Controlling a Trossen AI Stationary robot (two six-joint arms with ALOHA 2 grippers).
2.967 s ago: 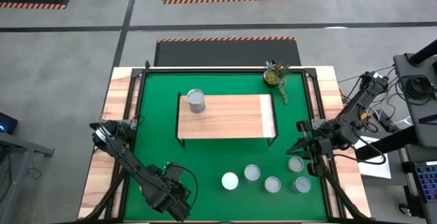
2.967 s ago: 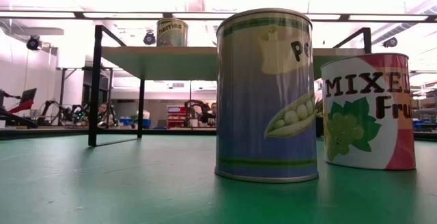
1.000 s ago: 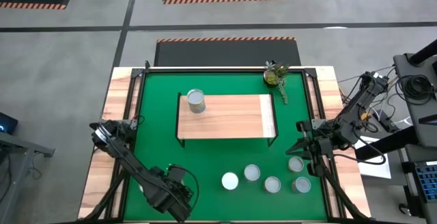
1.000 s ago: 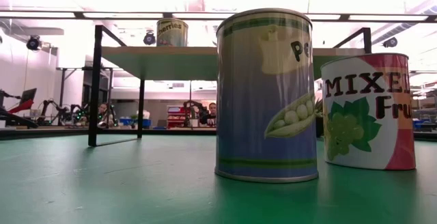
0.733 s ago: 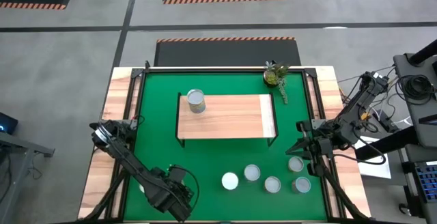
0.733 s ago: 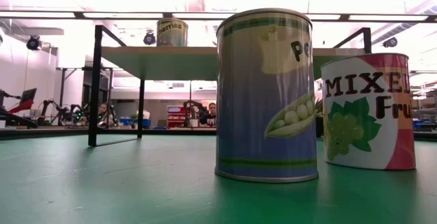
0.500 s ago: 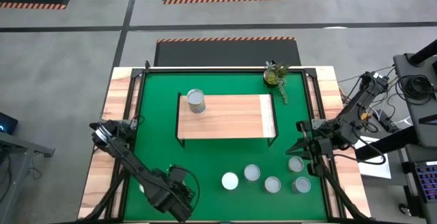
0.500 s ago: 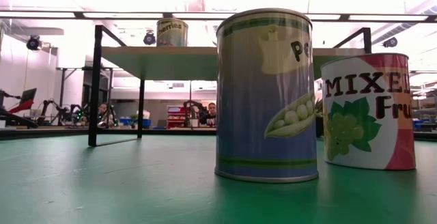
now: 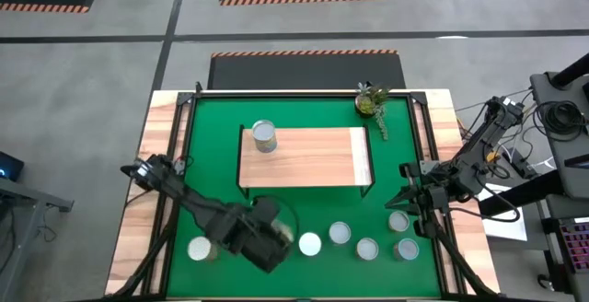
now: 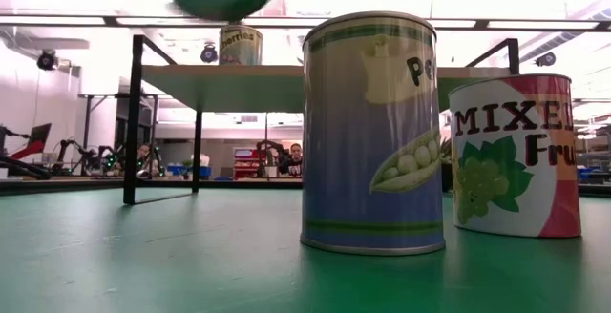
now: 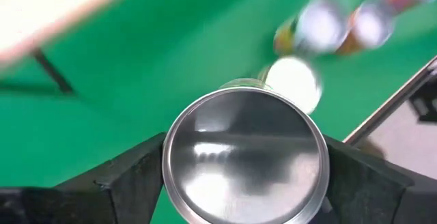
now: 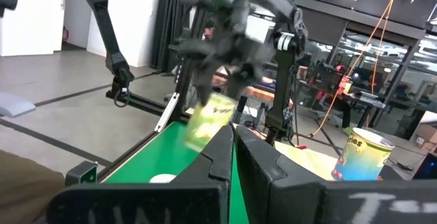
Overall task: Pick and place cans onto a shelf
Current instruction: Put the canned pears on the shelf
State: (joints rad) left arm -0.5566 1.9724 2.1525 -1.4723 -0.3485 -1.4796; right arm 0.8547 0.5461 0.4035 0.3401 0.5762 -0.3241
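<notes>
Stock: one can on the shelf; one gripped in the left end effector near the shelf's front; six on the worktop; right end effector closed, empty.

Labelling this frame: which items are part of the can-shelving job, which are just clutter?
Job: silver-topped metal cans on the mat, one on the shelf, one in the left gripper; wood-topped black-framed shelf.
Clutter: small green potted plant.
</notes>
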